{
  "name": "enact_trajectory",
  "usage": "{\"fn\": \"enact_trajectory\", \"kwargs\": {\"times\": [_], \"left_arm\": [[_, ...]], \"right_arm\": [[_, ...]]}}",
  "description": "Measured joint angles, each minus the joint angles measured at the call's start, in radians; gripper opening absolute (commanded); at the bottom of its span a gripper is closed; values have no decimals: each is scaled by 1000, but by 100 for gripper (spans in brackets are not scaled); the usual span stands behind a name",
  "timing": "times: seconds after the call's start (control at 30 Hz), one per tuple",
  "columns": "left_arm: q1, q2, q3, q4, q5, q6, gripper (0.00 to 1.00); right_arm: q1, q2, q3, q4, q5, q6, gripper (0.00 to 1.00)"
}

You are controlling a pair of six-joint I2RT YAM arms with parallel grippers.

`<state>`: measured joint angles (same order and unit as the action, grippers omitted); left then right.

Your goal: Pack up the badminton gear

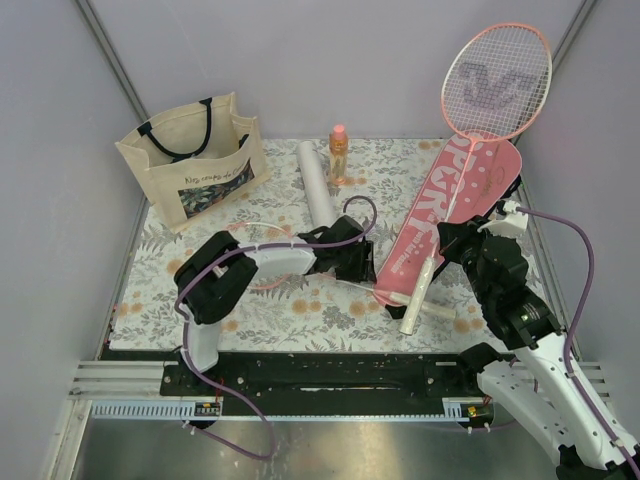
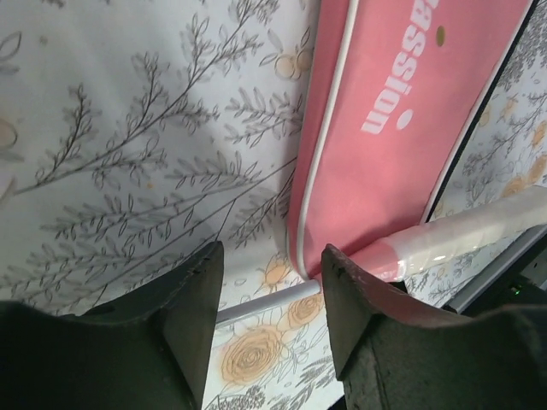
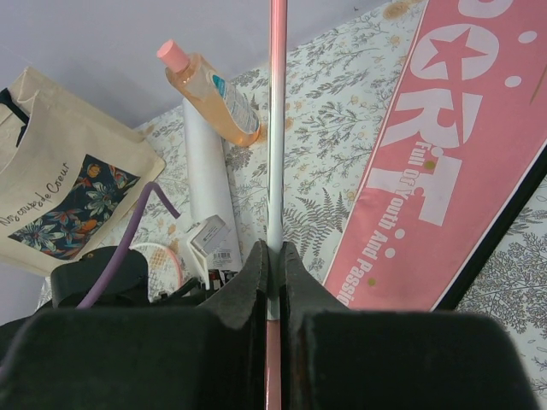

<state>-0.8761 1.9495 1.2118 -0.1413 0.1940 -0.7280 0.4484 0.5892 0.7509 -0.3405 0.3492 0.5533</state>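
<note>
the right gripper (image 3: 275, 254) pinches the shaft of the racket (image 1: 497, 82), head at upper right, likely to slide it into the cover (image 1: 455, 210); the left gripper (image 2: 273, 260) gapes empty beside the cover's end.

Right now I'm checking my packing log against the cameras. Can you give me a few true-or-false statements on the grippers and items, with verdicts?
The right gripper is shut on the shaft of a racket. True.
The left gripper grips the pink cover. False: its jaws are open and hold nothing, beside the cover's narrow end.
The orange bottle stands upright beside the white tube. True.
The tote bag lies flat. False: it stands upright, back left.
</note>
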Motion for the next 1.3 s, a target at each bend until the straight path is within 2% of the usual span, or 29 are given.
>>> {"fn": "enact_trajectory", "kwargs": {"times": [0.23,0.57,0.83,1.07,1.3], "left_arm": [[-23,-78,-103,14,1,-3,52],[-79,-148,-154,60,24,15,51],[-93,-150,-169,132,72,118,60],[-105,-89,-8,116,84,282,63],[-106,69,171,127,157,356,63]], "right_arm": [[0,-1,0,-2,0,0,0],[0,5,-7,-2,-3,1,0],[0,14,-20,-3,-4,2,0],[0,0,-20,-3,-13,0,0],[0,-31,-14,-5,-12,-11,0]]}}
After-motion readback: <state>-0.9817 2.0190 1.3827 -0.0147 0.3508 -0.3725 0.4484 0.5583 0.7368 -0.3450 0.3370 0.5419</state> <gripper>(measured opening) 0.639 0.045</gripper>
